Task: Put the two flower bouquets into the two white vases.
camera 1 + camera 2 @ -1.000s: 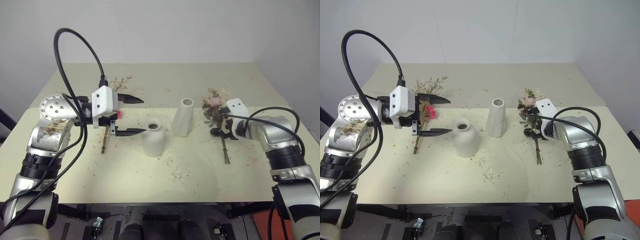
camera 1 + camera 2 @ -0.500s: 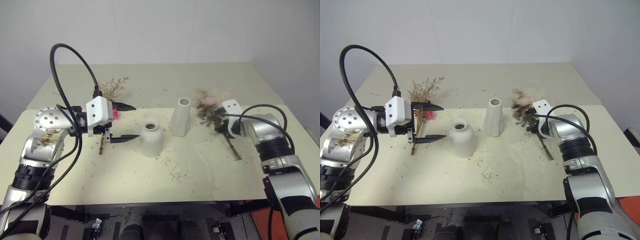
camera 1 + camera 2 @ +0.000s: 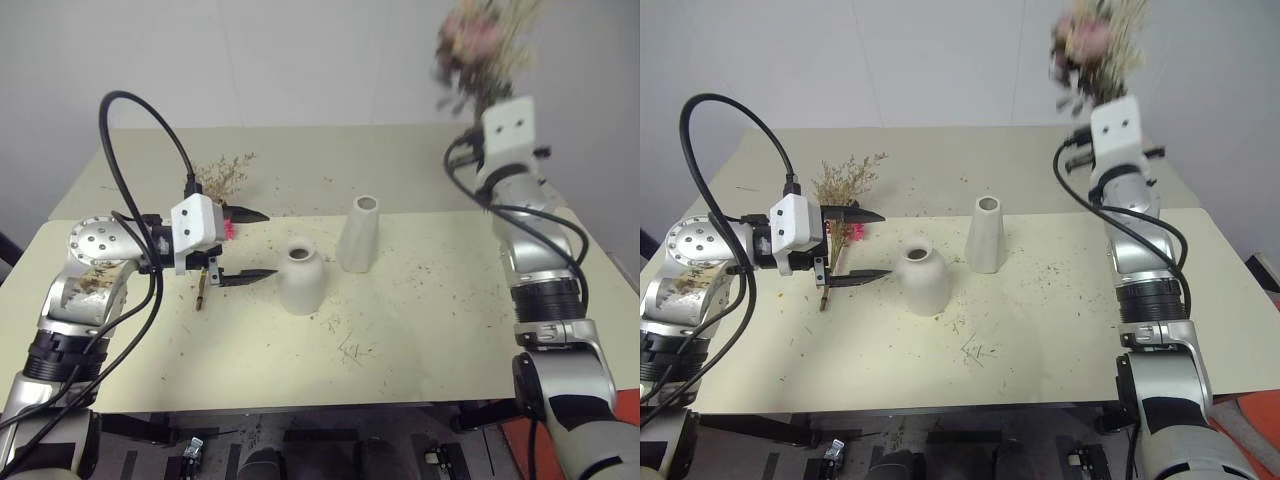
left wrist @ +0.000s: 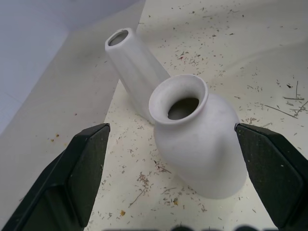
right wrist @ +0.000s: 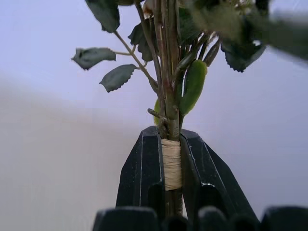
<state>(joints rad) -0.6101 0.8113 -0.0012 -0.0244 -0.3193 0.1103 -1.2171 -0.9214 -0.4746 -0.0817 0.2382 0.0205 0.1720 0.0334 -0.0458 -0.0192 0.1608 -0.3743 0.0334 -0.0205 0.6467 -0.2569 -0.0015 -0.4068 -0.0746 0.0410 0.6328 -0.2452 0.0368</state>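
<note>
While its black fingers pinch the taped stems, the right gripper [image 5: 172, 168] has swung the pale pink rose bouquet [image 3: 1095, 45] up off the table, high at two o'clock. Left gripper [image 3: 245, 243] hovers spread beside the rounded white ceramic vase [image 3: 302, 279]; tall slim vase [image 3: 359, 233] awaits.

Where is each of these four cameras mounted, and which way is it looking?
Left and right eye views: on the head, looking down over the table; both arms show.
Left wrist view: on the left arm, along the open left tool, facing the short rounded white vase and tall slim white vase.
Right wrist view: on the raised right arm; right tool clamps the pink rose bouquet.
Head and left wrist views share both vases.
</note>
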